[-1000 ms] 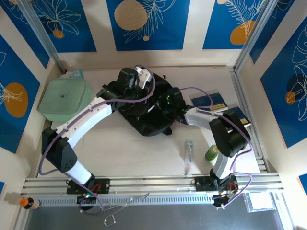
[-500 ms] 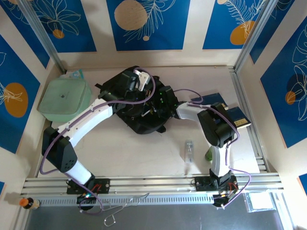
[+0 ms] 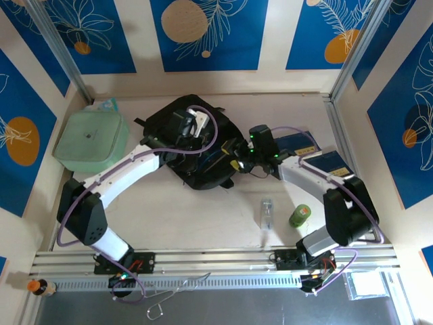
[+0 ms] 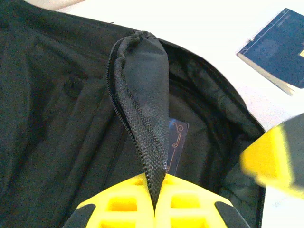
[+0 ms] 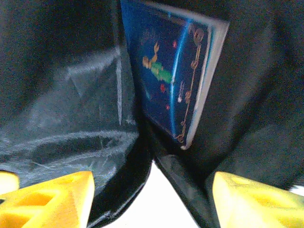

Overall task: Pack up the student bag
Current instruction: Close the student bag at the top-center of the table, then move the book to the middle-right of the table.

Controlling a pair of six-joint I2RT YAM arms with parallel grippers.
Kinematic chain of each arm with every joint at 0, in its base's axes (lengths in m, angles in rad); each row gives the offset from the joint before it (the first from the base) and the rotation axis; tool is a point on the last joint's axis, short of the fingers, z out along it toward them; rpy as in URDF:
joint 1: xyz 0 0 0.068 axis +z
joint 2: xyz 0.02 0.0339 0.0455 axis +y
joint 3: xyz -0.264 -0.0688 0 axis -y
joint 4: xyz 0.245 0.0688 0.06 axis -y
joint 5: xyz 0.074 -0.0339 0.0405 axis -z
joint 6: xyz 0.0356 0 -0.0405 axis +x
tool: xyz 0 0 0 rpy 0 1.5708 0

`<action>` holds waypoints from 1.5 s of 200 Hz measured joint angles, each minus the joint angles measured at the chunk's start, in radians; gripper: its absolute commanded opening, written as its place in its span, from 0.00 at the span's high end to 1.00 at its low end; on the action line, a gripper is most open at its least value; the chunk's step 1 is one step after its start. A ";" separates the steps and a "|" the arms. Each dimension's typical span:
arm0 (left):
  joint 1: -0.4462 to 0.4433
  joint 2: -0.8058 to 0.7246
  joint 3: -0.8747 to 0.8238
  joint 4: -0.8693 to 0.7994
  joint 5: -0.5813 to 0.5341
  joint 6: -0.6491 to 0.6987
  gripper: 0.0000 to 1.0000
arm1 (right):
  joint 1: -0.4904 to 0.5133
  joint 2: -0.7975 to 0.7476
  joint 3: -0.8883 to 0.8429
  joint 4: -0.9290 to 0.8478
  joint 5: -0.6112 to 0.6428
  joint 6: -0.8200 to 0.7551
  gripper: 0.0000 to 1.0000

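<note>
The left hand [image 4: 154, 209] is clamping the zip flap [image 4: 142, 118] of the student bag [image 4: 57, 123] rising before it. The right hand [image 5: 152, 194], fingers apart, is facing the blue book [image 5: 171, 71] inside. A slipping flap could trap it.

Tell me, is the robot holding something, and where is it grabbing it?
The left tool pinches the backpack by the zipper edge of its opening, holding it up. The right tool is open and holds nothing.

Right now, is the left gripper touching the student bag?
Touching. The left wrist view shows the left gripper pinched shut on a raised fold of the student bag along its zip edge, with the fabric running down between the yellow fingers.
</note>
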 measured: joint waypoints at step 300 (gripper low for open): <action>0.158 -0.209 -0.199 0.003 0.228 -0.119 0.00 | -0.473 0.718 0.789 -0.583 0.091 -0.603 0.09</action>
